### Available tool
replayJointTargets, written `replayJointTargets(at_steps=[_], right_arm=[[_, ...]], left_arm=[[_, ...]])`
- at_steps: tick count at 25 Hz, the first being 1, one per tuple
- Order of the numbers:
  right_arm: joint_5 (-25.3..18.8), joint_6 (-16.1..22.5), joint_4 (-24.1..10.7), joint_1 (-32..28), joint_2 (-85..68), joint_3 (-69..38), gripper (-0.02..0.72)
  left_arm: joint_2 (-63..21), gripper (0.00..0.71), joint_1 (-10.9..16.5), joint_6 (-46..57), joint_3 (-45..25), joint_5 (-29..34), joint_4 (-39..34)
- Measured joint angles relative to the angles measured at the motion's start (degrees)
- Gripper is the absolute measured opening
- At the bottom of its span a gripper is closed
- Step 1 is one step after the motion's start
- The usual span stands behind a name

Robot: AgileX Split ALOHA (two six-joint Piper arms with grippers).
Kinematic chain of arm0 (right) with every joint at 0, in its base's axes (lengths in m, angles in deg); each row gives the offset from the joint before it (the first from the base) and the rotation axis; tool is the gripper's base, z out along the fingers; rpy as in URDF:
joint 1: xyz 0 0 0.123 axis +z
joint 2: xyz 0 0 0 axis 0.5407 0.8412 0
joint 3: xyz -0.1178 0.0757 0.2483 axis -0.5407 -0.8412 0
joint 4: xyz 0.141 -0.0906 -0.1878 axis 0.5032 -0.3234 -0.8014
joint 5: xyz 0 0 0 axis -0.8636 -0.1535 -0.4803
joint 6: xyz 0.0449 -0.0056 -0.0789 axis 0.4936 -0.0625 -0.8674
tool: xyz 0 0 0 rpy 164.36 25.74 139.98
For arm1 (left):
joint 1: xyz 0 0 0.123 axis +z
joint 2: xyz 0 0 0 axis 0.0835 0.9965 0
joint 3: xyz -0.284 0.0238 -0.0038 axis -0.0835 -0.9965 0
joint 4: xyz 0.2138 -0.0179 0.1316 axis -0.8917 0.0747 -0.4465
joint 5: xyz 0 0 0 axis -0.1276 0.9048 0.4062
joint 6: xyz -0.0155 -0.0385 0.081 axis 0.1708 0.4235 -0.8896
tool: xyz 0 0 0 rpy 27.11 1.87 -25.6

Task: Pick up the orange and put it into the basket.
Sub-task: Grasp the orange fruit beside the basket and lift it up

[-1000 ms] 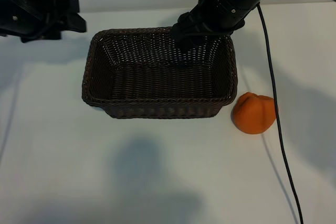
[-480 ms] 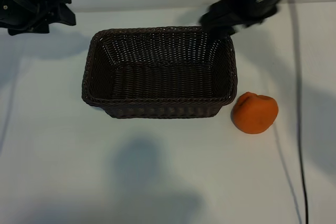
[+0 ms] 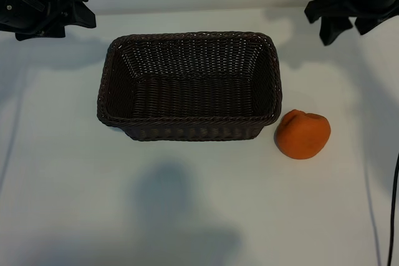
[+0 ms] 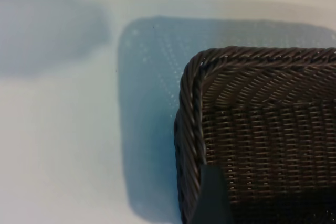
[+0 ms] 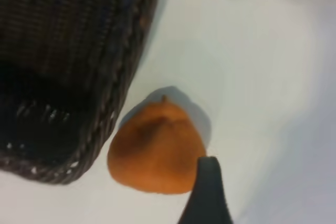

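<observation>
- Fingers first: on my right gripper (image 3: 345, 24) both fingers show from outside, standing apart with nothing between them, up at the far right corner of the table (image 3: 199, 216); most of that arm runs off the frame edge.
- Left gripper (image 3: 84, 10) sits high at the far left corner, its arm cut off by the frame; I can't make out from the outside view how its fingers stand, and my left wrist camera catches only one dark fingertip (image 4: 212, 198) poking in over the basket's corner.
- Right wrist camera gives me a single dark fingertip (image 5: 209, 192) too, crossing in front of the orange's edge; the other finger is out of shot.
- Orange (image 3: 303, 133) is on the table, just beside the basket's near right corner, outside it, nothing gripping it.
- Basket (image 3: 187, 119) lies between my two arms with its long side running left to right; its inside is dark, and I see only weave there.
- Orange is roundish, no real long axis; a crease runs across its top, and from my right wrist it tapers to a small tip (image 5: 164, 99).
- Soft shadows lie on the white table in front of the basket; nothing stands between my right gripper and the orange.
</observation>
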State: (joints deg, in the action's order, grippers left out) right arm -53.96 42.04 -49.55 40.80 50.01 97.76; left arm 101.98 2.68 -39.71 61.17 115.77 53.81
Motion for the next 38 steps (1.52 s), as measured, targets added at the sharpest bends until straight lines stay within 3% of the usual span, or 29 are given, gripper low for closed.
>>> replayJointTargets(at_steps=[8,15,27,34,38], right_arm=[[4.5,-1.4,1.0,0.0,0.0,-10.9,0.554],[8.7,-3.5,4.9,0.0,-2.5,-14.7,0.554],[18.6,-6.1,6.8,0.0,-6.7,-26.7,0.554],[20.8,-8.5,10.7,0.0,-6.7,-27.6,0.554],[21.0,-9.1,10.9,0.0,-6.7,-27.8,0.554]], left_arm=[[0.0,0.592,0.0,-0.3,0.0,0.0,0.0],[0.0,0.592,0.0,-0.4,0.0,0.0,0.0],[0.0,0.592,0.0,-0.4,-0.1,0.0,0.0],[0.0,0.592,0.0,-1.2,-0.1,0.0,0.0],[0.0,0.592,0.0,-1.2,-0.1,0.0,0.0]])
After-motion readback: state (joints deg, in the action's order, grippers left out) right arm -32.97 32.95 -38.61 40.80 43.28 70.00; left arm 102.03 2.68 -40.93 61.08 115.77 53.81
